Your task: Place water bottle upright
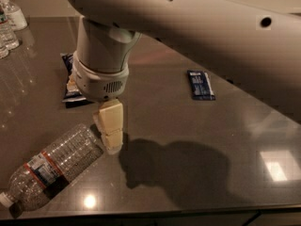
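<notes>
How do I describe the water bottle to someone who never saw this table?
On the dark table, look near the front left corner, beside the gripper hanging low. The water bottle lies there on its side with a red-edged label, unlike the small bottles standing far left.
</notes>
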### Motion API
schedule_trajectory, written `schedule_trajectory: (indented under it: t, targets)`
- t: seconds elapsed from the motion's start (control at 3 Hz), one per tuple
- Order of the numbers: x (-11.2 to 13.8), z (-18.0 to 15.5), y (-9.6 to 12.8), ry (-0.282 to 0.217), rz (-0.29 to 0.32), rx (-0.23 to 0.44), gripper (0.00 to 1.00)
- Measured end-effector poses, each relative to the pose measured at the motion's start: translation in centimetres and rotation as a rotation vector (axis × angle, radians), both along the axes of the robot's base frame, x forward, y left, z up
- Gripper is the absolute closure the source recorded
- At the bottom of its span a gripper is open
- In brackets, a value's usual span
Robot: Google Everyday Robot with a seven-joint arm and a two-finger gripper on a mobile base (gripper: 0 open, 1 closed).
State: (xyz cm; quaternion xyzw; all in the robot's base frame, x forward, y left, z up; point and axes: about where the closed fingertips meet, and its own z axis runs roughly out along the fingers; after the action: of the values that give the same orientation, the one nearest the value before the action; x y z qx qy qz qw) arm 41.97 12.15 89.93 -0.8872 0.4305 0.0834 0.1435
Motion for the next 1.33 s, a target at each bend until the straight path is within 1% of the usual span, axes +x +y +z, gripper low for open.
schedule_trajectory:
  t: [0.33,0.67,1.0,1.33]
  targets:
    - [-0.1,-0.2,-0.2,0.028,-0.018,-0.006,0.00]
    - [0.1,-1.3,0.9,0.066,-0.008,-0.055,0.00]
    - [0.2,-2.8,2.8,0.085,0.030,-0.117,0.00]
    - [0.0,-4.1,5.1,0.086,0.087,-0.153,0.00]
